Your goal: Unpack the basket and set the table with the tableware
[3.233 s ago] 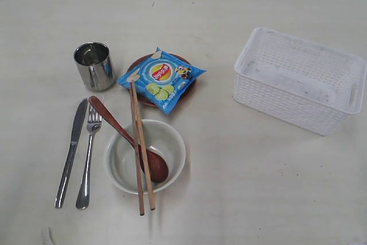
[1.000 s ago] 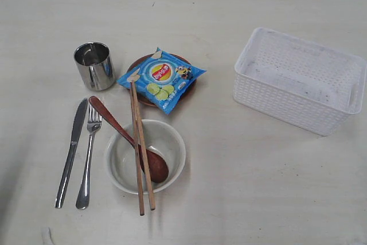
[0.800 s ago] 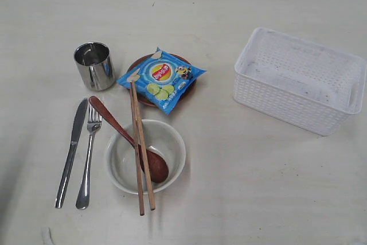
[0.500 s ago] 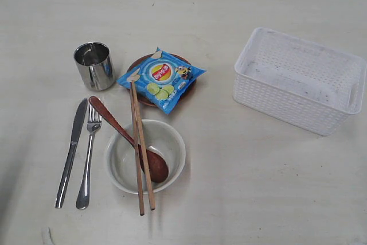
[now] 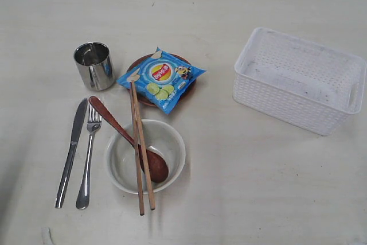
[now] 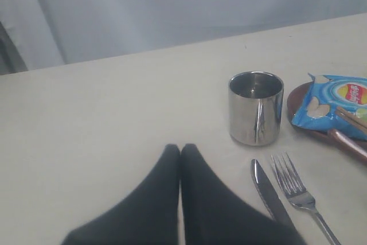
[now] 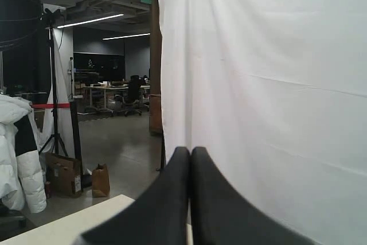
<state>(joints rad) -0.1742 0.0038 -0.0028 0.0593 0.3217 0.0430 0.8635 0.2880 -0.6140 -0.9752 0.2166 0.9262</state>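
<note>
Basket (image 5: pixel 287 104) looks emptied, steel cup (image 6: pixel 256 107), knife (image 6: pixel 268 193) and fork (image 6: pixel 298 190) lie just ahead of my left pincer (image 6: pixel 180 152), closed and empty like my right pincer (image 7: pixel 190 152), so I judge the setting done, with nothing left to fetch.

Left claw (image 6: pixel 180 148) and right claw (image 7: pixel 190 151) closed, empty.

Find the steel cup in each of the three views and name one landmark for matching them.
Exterior view: the steel cup stands upright left of the blue snack bag, beyond the fork tines.
Left wrist view: the steel cup stands beyond the knife tip, with the snack bag beside it.
Right wrist view: not in it.
Shared landmark: the snack bag, in the exterior and left wrist views only.
</note>
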